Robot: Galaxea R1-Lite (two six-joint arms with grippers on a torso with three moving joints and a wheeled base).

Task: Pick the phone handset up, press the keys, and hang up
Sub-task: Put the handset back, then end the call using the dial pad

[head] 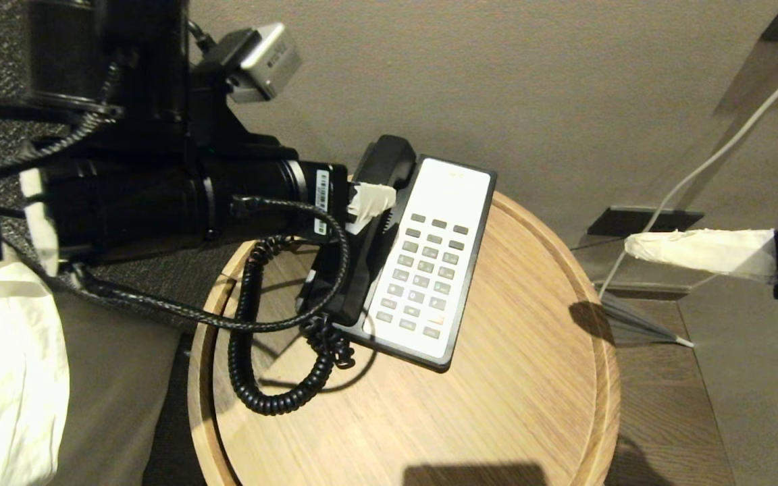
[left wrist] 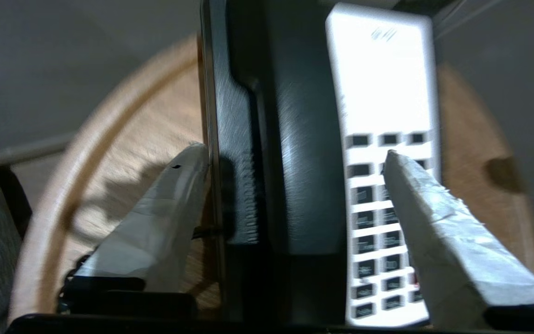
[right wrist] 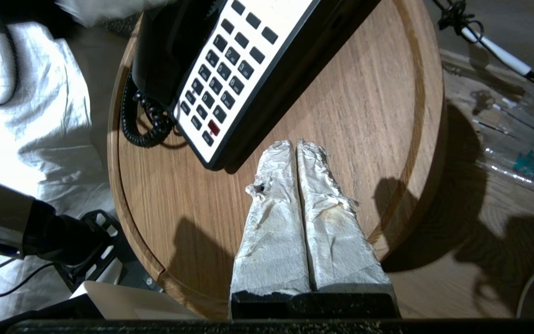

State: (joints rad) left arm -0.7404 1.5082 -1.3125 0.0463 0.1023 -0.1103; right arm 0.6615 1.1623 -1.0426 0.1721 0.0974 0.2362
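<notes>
Table (head: 531,378): a round wooden top with a raised rim is being shown; bare wood is lying from 3 to 6 o'clock of the phone, so room is being left there for an approach.
Phone base (head: 453,189): it is being seen lying slantwise on the table's far-left part, its near corner well inside the rim.
Left gripper (left wrist: 295,160): its taped fingers are being held wide apart, straddling the handset from the 9 o'clock side, with no grip being shown.
Phone handset (head: 382,162): it is being seen lying in the cradle along the base's 9 o'clock edge, its coiled cord (head: 254,378) looping toward 7 o'clock.
Right gripper (right wrist: 297,146): its fingers are being pressed together, hovering off the table's 3 o'clock rim, parked.
Keys (head: 426,266): the rows are being left uncovered on the white faceplate.
Progress: whether the lift is about to begin or the hang-up is being finished cannot be told from this moment.
Clearance: the cord is being judged the main snag risk.
</notes>
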